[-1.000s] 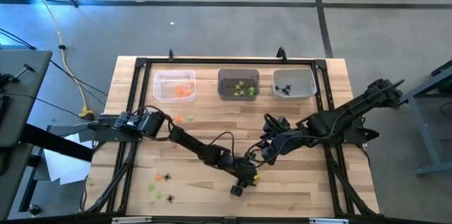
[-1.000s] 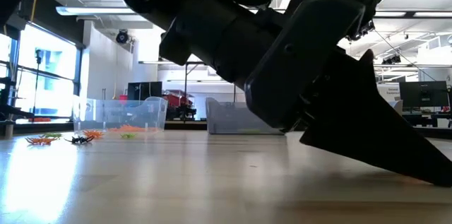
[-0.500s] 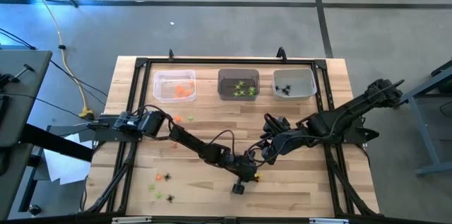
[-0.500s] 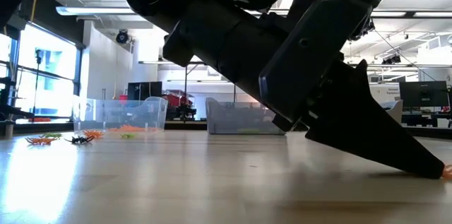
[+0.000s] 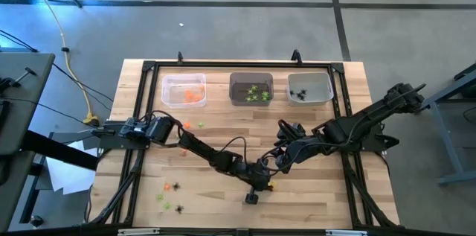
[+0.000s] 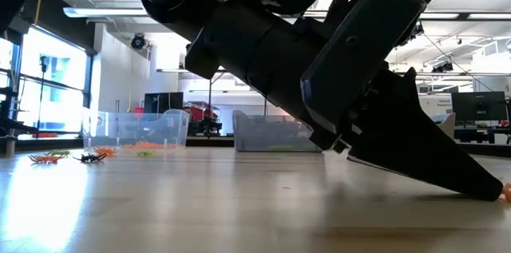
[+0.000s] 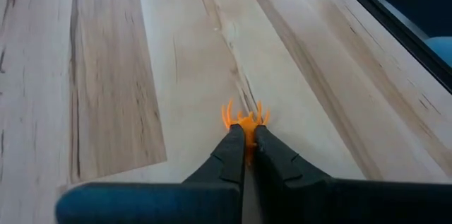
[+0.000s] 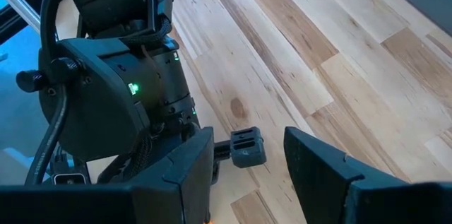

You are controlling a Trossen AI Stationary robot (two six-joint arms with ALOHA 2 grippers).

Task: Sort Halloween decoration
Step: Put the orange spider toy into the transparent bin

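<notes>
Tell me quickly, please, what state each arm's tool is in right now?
Left tool: shut on an orange trinket, down at the table near its front edge.
Right tool: open, holding nothing, waiting just beside the left arm's wrist.

Orange trinket (image 7: 244, 119) on wood, pinched by left claw (image 7: 245, 139).

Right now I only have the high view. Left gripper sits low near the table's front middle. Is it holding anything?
Observer: Yes. In the left wrist view the left gripper is shut on a tiny orange plastic trinket on the bare wood.
Operator: Lifted?
Observer: The low view shows the fingertips down at the wooden tabletop.
Operator: Right gripper?
Observer: The right gripper is open, pointing at the left arm's wrist, holding nothing.
</notes>
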